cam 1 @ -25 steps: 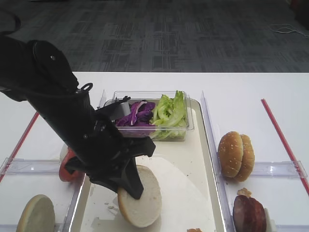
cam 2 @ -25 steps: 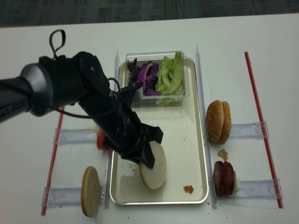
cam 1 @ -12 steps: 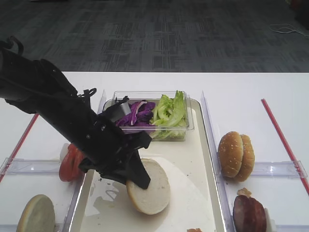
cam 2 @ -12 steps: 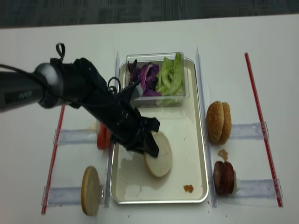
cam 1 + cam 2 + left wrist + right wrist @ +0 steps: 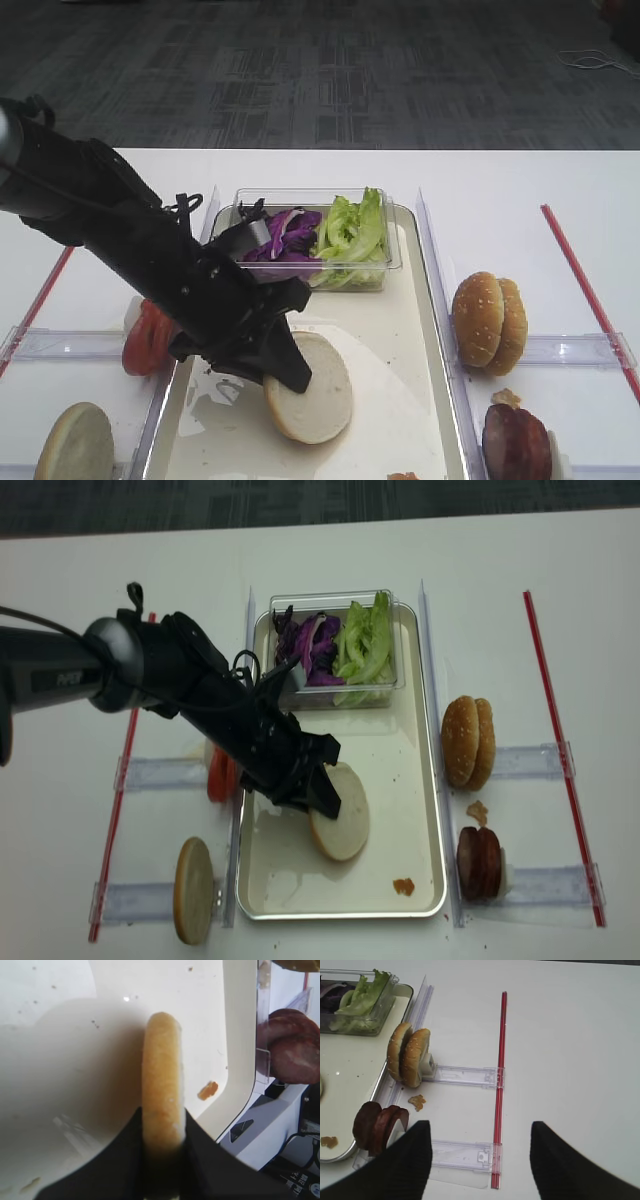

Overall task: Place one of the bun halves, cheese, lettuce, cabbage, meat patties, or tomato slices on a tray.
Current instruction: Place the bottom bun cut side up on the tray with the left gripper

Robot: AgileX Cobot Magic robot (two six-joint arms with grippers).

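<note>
Sesame buns (image 5: pixel 489 323) — right of the tray.

- White table (image 5: pixel 500 180), matte, evenly lit.
- Dark grey patterned carpet floor (image 5: pixel 330 70) beyond far edge.
- Pale cable (image 5: pixel 592 61) lying on carpet, upper right.

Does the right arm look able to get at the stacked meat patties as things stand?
Probably yes. The right claw is open and is held high, well back from the meat patties, which stand on edge outside the tray rim with nothing over them; the left claw is busy holding a bun half.
</note>
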